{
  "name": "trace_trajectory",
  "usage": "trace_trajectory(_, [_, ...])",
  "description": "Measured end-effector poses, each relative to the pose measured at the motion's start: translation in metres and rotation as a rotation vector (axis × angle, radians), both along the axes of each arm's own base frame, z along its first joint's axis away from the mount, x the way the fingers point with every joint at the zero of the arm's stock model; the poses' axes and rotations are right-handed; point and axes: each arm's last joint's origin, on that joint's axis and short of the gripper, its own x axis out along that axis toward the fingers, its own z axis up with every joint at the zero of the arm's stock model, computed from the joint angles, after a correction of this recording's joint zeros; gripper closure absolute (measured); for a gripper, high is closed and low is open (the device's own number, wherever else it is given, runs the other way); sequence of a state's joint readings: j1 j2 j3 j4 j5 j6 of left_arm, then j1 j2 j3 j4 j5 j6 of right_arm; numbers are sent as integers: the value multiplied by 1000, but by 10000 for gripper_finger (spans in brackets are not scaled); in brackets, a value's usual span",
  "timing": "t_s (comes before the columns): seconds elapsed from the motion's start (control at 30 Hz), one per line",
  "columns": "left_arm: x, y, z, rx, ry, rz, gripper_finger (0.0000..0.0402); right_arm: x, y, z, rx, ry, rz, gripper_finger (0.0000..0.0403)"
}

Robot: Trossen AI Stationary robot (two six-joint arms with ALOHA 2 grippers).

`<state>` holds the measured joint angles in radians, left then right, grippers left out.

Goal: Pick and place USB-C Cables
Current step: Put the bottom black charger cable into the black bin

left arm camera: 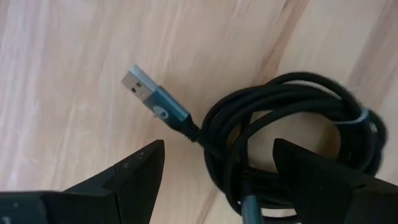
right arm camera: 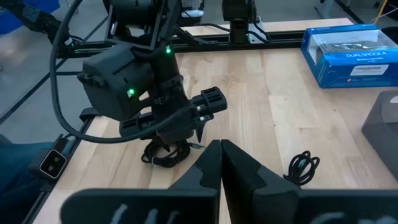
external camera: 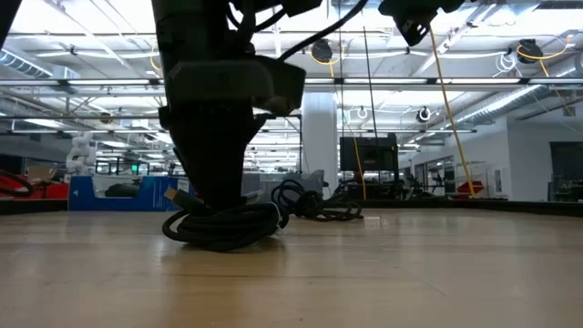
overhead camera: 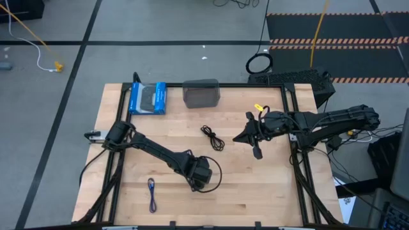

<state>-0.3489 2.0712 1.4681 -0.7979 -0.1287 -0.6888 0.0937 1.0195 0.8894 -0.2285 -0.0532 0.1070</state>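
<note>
My left gripper (overhead camera: 203,176) is low over the table's near middle, open, standing over a black coiled cable (left arm camera: 292,106) with a teal-sleeved plug (left arm camera: 152,93). One finger (left arm camera: 134,171) stands outside the coil, the other (left arm camera: 323,177) over its ring, with strands between them. The coil lies flat on the wood (external camera: 223,228). A second black cable (overhead camera: 213,137) lies mid-table. A blue-purple cable (overhead camera: 152,193) lies near the near-left edge. My right gripper (overhead camera: 239,137) hovers shut, raised right of centre (right arm camera: 221,155). My left gripper comes at the black coil from above, pointing down, with one side of the coil (left arm camera: 227,165) between its open fingers. The coil rests on the table. I cannot tell whether either finger touches the strands.
A blue box (overhead camera: 147,98) and a grey box (overhead camera: 201,92) sit at the table's far edge. A black cable ring (overhead camera: 259,64) lies on the floor beyond it. A yellow tag (overhead camera: 258,107) shows near my right arm. Bare wood lies at the near right.
</note>
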Motion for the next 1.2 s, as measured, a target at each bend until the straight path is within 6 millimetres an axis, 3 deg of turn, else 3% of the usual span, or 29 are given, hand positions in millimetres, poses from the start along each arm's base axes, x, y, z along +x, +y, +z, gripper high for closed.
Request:
trace_trajectory(0.3, [-3, 1, -6, 7, 28, -24, 113, 0, 0, 0, 0, -1, 0, 403])
trace_trajectory(0.87, [-1, 0, -9, 19, -3, -206, 293, 1, 0, 2, 3, -22, 0, 403])
trace_trajectory(1.2, [-1, 0, -9, 31, -1, -274, 330, 1, 0, 2, 3, -22, 0, 403])
